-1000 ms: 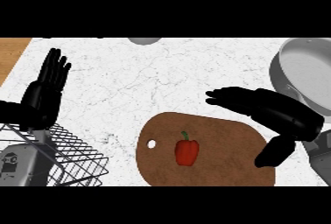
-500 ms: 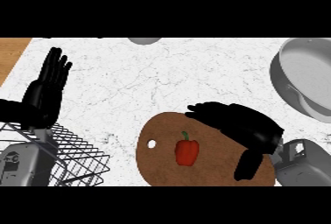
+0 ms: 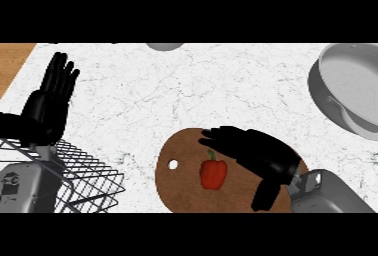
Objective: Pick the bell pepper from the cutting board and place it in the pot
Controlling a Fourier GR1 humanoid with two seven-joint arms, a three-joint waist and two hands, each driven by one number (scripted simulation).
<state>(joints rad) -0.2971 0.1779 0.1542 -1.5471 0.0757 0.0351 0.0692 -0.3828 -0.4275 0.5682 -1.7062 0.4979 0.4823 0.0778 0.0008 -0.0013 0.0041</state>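
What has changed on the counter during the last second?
The right hand moved leftward over the cutting board, and its fingers now reach just above the bell pepper, which it has not taken hold of. The pepper, board, pot and the resting left hand stayed in place.

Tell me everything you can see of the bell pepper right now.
The bell pepper is small, red and glossy, with a short green stem at its top end pointing away from the robot. It lies on the brown round cutting board, near the board's middle, right of the board's small hole. The right hand hovers over its right side, fingers spread above the stem; whether they touch it cannot be told. It looks whole and ungrasped.
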